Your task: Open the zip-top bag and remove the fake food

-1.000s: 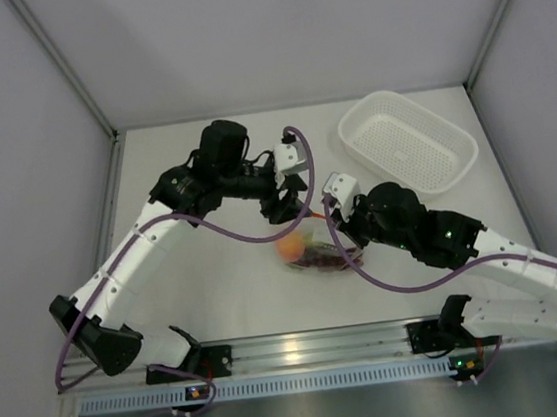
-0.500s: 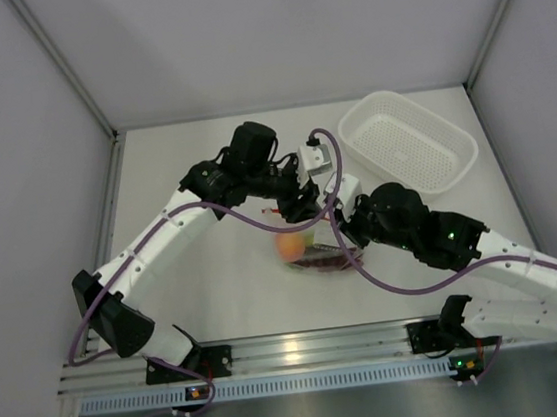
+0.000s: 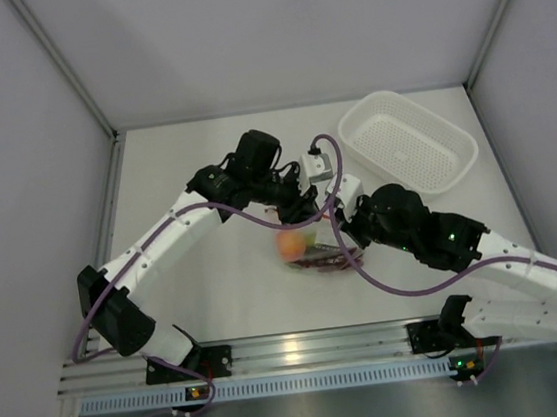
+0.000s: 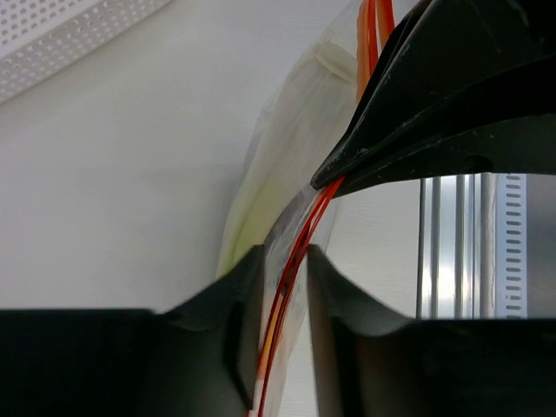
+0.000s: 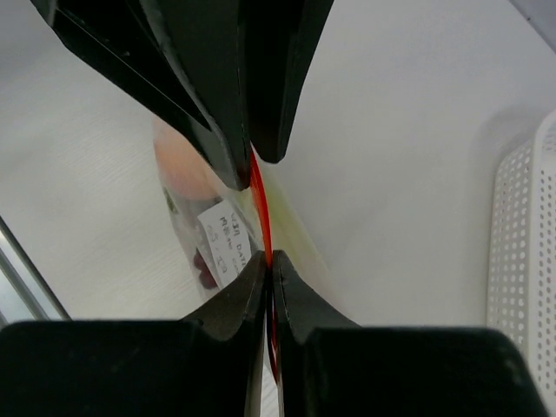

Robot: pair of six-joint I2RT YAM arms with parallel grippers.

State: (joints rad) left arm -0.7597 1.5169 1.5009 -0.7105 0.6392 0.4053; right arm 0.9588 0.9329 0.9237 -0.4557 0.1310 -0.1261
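The zip-top bag [image 3: 315,247] hangs by its orange-red zipper strip [image 4: 294,252] just above the table. Inside it I see the orange-pink fruit [image 3: 290,244], the dark grape bunch [image 3: 326,257] and, in the wrist views, the pale green stalk [image 4: 236,224]. My right gripper [image 5: 268,261] is shut on the strip; it also shows in the left wrist view [image 4: 340,171]. My left gripper [image 4: 285,256] straddles the same strip beside it, jaws a narrow gap apart, film between them. From above, the left gripper [image 3: 304,208] and the right gripper [image 3: 338,220] meet over the bag.
A white perforated basket [image 3: 387,96] stands at the back right, also in the left wrist view [image 4: 52,35] and the right wrist view [image 5: 521,226]. An aluminium rail [image 3: 304,346] runs along the near edge. Grey walls close in the table's sides and back.
My left arm has swung right and down to the bag's top edge, its jaws now around the zipper strip. The right gripper has kept holding the strip in place.
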